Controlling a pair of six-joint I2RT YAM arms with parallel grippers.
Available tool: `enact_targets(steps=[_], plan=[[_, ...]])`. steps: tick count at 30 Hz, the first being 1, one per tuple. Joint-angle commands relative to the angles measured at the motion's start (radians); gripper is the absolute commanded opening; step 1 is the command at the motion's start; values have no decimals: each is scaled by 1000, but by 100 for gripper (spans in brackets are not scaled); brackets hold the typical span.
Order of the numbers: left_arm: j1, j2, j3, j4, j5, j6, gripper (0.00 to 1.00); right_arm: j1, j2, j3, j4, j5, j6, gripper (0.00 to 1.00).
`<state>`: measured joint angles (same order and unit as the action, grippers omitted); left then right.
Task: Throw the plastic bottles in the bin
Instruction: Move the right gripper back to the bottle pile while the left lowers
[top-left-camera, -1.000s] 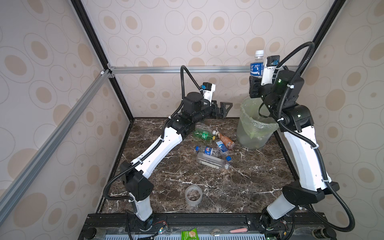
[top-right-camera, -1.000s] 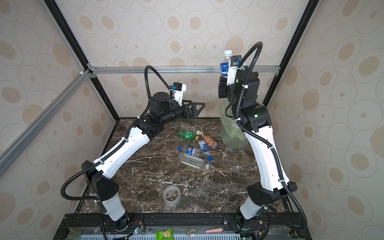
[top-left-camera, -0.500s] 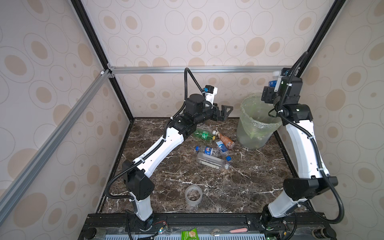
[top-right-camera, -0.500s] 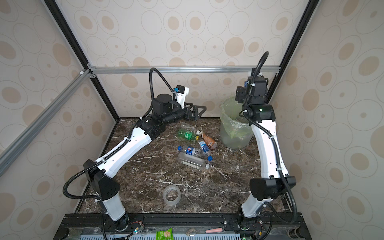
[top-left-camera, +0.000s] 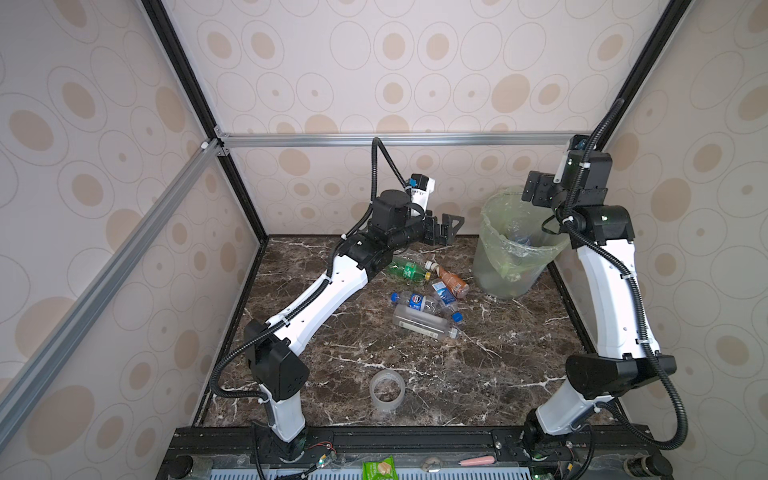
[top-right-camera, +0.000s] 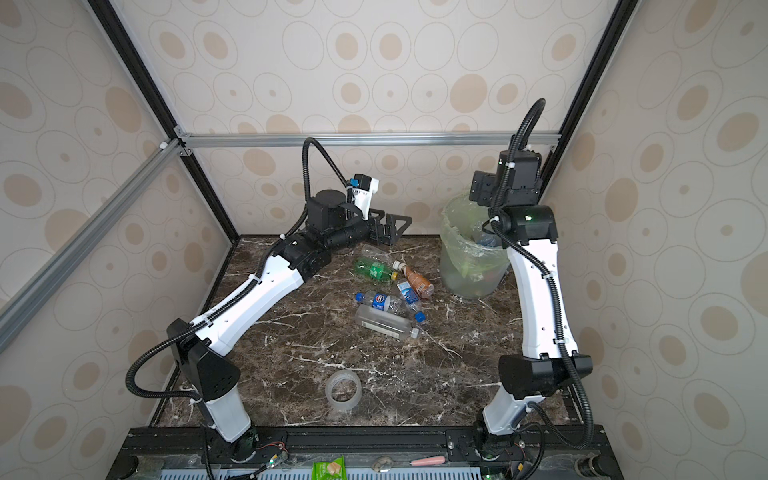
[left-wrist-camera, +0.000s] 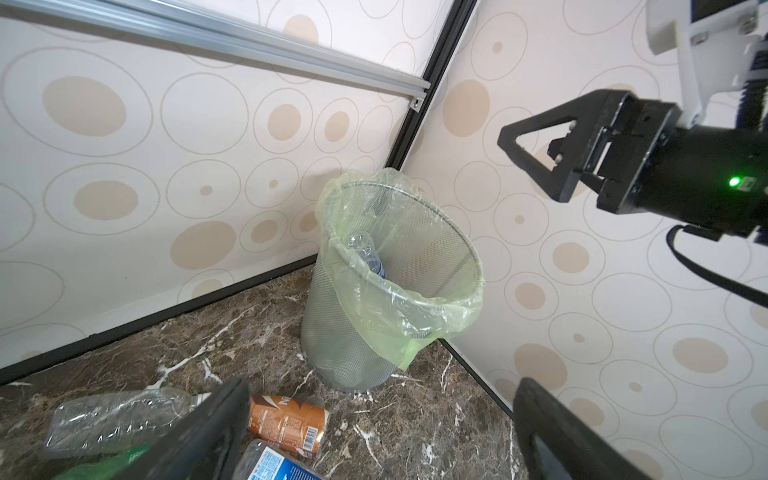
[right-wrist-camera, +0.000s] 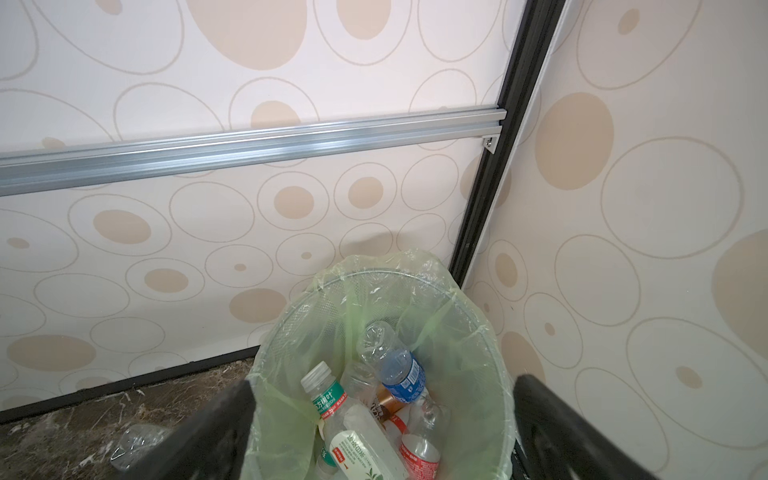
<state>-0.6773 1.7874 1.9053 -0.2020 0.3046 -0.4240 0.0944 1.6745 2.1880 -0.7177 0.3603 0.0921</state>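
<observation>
The bin, lined with a pale green bag, stands in the back right corner. My right gripper hangs open above its mouth, holding nothing. Inside lie several plastic bottles, among them a blue-labelled one and a green-labelled one. On the marble floor lie a green bottle, a brown bottle, a blue-labelled bottle and a large clear bottle. My left gripper is open and empty, raised above the green and brown bottles, left of the bin.
A clear tape roll stands near the front middle. Wallpapered walls and black frame posts close in the back and sides, and the bin sits tight in its corner. An aluminium rail runs along the back wall.
My right gripper, which held a blue-labelled bottle upright over the bin, swung right and opened; the bottle now lies in the bin. The left arm shifted slightly.
</observation>
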Motion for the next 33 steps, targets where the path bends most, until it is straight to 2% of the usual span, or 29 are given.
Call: enact_targets(steps=[1,9,15,23,27,33], plan=[[-8,-28,-17,-19,-28,32,99,8,-2,3,-22,-19,17,100],[-6,-82,-109,-46,-127,13,99,95,-51,-87,10,-67,-14,100],[7,-137,-223,-98,-162,-35,99,210,-126,-290,63,-51,-35,100],[34,-287,-521,-147,-210,-116,99,344,-235,-627,118,-73,1,100],[75,-367,-662,-140,-211,-181,99,418,-277,-818,172,-90,18,100],[178,-435,-811,-100,-128,-290,99,488,-290,-1016,230,-235,27,100]])
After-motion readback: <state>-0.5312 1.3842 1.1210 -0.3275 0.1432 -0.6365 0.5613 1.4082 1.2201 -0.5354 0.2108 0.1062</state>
